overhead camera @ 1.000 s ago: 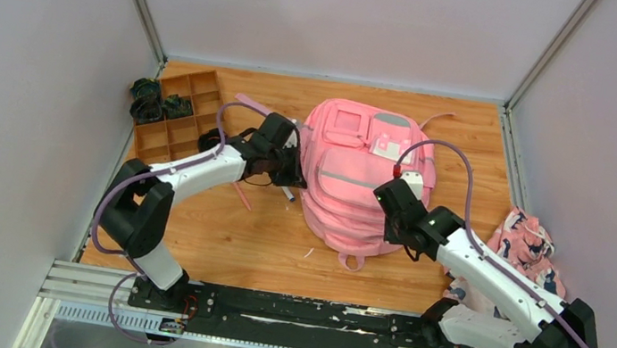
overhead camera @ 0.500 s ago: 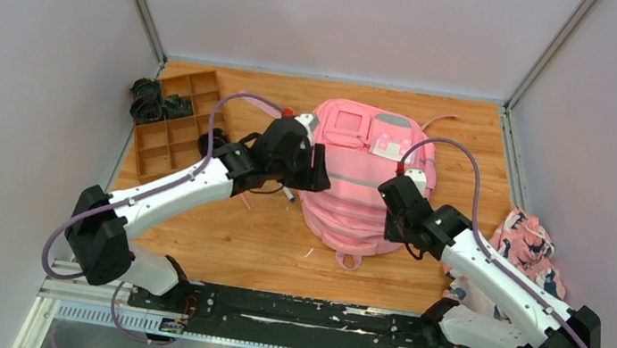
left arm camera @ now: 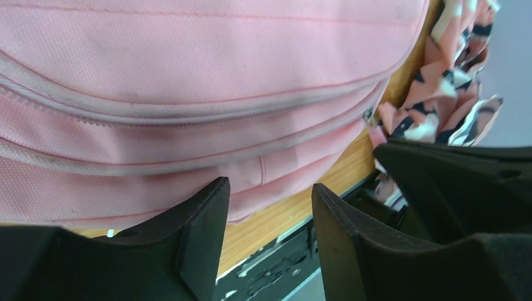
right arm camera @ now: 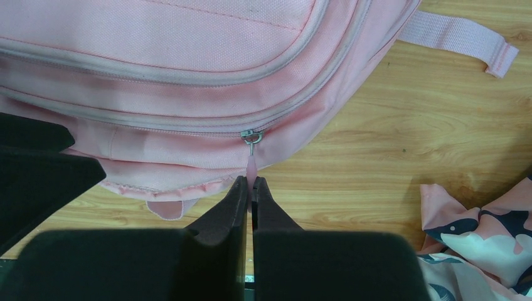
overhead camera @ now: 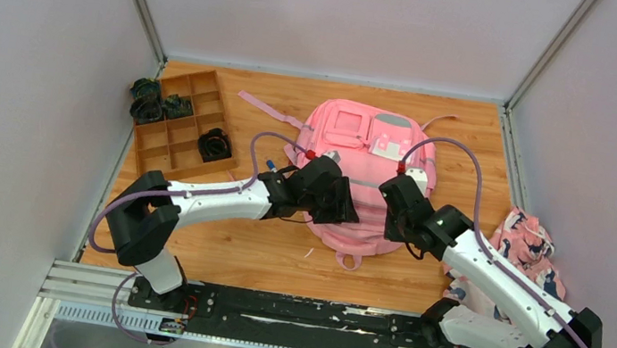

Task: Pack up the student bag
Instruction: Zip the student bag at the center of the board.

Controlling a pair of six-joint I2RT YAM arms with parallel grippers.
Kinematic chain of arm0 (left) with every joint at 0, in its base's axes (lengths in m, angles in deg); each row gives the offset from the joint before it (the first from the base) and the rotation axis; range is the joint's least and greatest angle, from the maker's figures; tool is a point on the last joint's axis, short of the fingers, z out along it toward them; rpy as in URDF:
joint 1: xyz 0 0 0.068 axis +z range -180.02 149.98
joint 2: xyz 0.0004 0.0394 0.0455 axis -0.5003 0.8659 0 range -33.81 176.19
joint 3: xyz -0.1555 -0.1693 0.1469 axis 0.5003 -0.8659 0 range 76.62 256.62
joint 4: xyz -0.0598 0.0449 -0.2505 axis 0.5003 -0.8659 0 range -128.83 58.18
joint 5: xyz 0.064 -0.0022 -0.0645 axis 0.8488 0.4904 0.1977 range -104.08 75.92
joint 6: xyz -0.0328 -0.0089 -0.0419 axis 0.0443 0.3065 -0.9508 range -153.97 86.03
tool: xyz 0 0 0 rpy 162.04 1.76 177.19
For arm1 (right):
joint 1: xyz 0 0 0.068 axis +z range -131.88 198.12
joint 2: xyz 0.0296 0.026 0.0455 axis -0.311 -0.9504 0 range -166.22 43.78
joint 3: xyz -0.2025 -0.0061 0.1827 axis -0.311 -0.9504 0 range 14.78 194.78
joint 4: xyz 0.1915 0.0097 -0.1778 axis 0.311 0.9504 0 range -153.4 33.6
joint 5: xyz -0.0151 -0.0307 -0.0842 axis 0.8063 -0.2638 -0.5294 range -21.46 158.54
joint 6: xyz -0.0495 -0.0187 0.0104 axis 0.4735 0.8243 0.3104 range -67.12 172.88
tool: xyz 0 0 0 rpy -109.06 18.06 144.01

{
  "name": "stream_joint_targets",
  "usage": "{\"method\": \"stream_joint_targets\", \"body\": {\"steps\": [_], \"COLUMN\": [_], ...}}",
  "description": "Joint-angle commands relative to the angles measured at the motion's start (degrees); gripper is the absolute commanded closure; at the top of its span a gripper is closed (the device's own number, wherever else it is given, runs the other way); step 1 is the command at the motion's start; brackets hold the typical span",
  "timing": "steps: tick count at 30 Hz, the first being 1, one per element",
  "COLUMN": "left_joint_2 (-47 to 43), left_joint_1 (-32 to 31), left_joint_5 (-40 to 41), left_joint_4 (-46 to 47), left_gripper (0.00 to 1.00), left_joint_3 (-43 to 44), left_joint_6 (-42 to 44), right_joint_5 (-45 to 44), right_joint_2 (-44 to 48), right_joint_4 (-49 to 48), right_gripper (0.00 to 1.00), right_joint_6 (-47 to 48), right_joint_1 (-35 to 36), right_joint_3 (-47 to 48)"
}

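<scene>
Student bag (overhead camera: 370,160), pink, shown lying flat on the wooden table (overhead camera: 260,244), at its middle and toward the far side, with front pockets upward and carry loop toward the near edge. The right gripper (right arm camera: 251,183) is seen at the near right corner of the bag. Its jaws are pressed together on the thin pink zipper pull tab (right arm camera: 252,164), which hangs from the metal slider (right arm camera: 251,135). The left gripper (left arm camera: 268,194) is held at the near left side of the bag, its jaws spread with nothing between them; whether its fingers touch the fabric cannot be told. A patterned cloth (overhead camera: 531,250) lies at the right edge of the table, apart from the bag.

Hazards, as judged:
- **Tab slip.** The narrow tab is pinched only between the fingertips, so it may be drawn out of the jaws if the pull is made at an angle to the zipper track.
- **Bag drag.** Since the bag is not pinned down, it may be dragged across the table instead of the slider being moved along the track.
- **Jamming.** The slider sits where the track curves, and jamming on the fabric is likely there.
- **Wrist contact.** The two wrists are close together, and contact between them may be caused by a wide sweep.
</scene>
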Motion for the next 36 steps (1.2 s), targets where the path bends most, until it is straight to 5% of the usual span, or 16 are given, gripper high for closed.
{"method": "stream_joint_targets", "body": {"steps": [1, 14, 18, 21, 27, 36], "left_joint_2": [-1.1, 2.3, 1.0, -1.2, -9.0, -13.8], "left_joint_1": [0.1, -0.3, 2.0, 4.2, 5.4, 8.5], "left_joint_5": [5.2, 10.0, 12.0, 11.9, 16.2, 11.6], "left_joint_4": [4.6, 7.3, 5.9, 6.3, 7.3, 1.5], "left_gripper": [0.44, 0.43, 0.68, 1.00, 1.00, 1.00], "left_joint_3": [-1.3, -1.7, -2.4, -4.5, -11.1, -9.5], "left_joint_6": [-6.8, -13.7, -12.0, -11.2, -9.4, 0.8], "right_joint_5": [0.3, 1.0, 2.4, 1.4, -1.9, -2.9], "right_joint_2": [2.1, 2.6, 3.6, 4.0, 3.7, 2.1], "right_joint_4": [2.0, 1.9, 1.3, 1.0, 1.3, 3.0], "right_gripper": [1.00, 1.00, 1.00, 1.00, 1.00, 1.00], "right_joint_6": [-1.1, -1.1, -1.6, -1.6, 0.2, 1.9], "right_joint_1": [-0.4, -0.5, -0.6, -0.6, -1.5, -10.0], "right_joint_3": [0.9, 0.3, -0.9, -1.8, -1.5, 0.0]}}
